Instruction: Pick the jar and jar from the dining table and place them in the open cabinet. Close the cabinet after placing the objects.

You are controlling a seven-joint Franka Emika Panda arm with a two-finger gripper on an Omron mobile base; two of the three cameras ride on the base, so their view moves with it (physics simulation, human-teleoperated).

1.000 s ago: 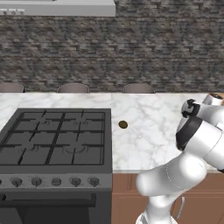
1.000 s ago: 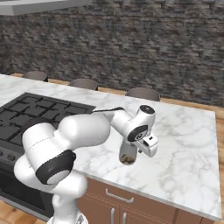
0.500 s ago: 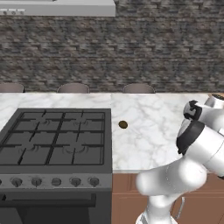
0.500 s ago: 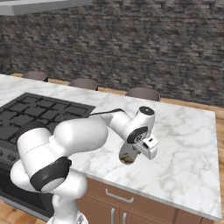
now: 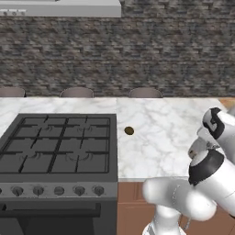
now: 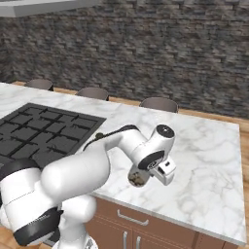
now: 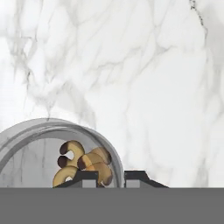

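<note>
Left base view: black gas hob point(image 5: 57, 149) sits well left of the jaws. A small brown lump point(image 5: 129, 131) lies on the marble between hob and jaws, apart from both. The arm's wrist and hand hang at the far right edge, over the near edge of the dining table point(image 5: 160, 137); the jaws themselves are hidden behind the wrist there.

Right base view: the hob point(image 6: 48, 136) is again far left of the jaws. The arm loops over the table point(image 6: 214, 165), and the gripper point(image 6: 141, 179) points down at the near edge of the marble. The short jar point(image 6: 137, 178) with brown chunks sits right at the jaws, under the hand. Whether it rests on the top or is clear of it cannot be told from this angle. Three chair backs stand beyond the far edge of the table, well behind the jaws.

Hand view: the gripper point(image 7: 110, 177) shows two dark fingertips point(image 7: 87, 178) close together, with a narrow gap. The jar's point(image 7: 57, 153) rim wall passes into that gap, so the jaws are clamped on the rim. The jar body lies left of and above the tips, with brown curled chunks visible inside through the glass. Bare veined marble point(image 7: 144, 78) lies beyond the jaws and to their right.
</note>
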